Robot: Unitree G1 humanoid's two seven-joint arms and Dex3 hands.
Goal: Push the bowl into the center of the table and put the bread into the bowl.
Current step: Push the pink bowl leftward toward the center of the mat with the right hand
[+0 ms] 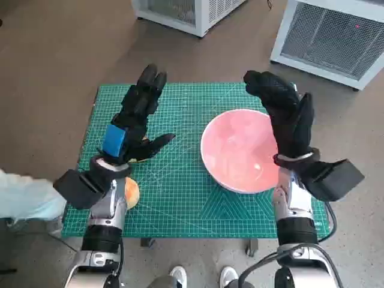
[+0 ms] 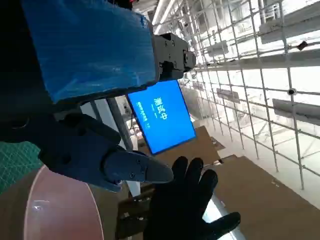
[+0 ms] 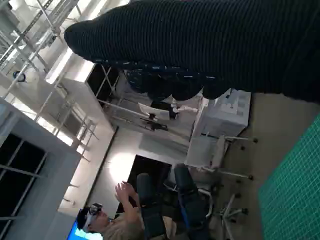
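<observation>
A pink bowl point(image 1: 237, 150) sits on the green cutting mat point(image 1: 174, 186), right of the table's middle. The bread point(image 1: 132, 192), a golden roll, lies near the mat's front left, mostly hidden under my left forearm. My left hand point(image 1: 135, 117) is raised above the left half of the mat, fingers spread, holding nothing. My right hand point(image 1: 282, 111) hovers over the bowl's right rim, fingers apart and empty. The left wrist view shows the bowl's rim point(image 2: 55, 205) and the gloved right hand point(image 2: 185, 205) beyond it.
White metal cabinets point(image 1: 336, 36) stand on the floor behind the table. Shoes point(image 1: 201, 276) of a person show at the front edge, and a pale sleeve point(image 1: 24, 198) at the left. A seated person point(image 3: 115, 215) with office chairs appears in the right wrist view.
</observation>
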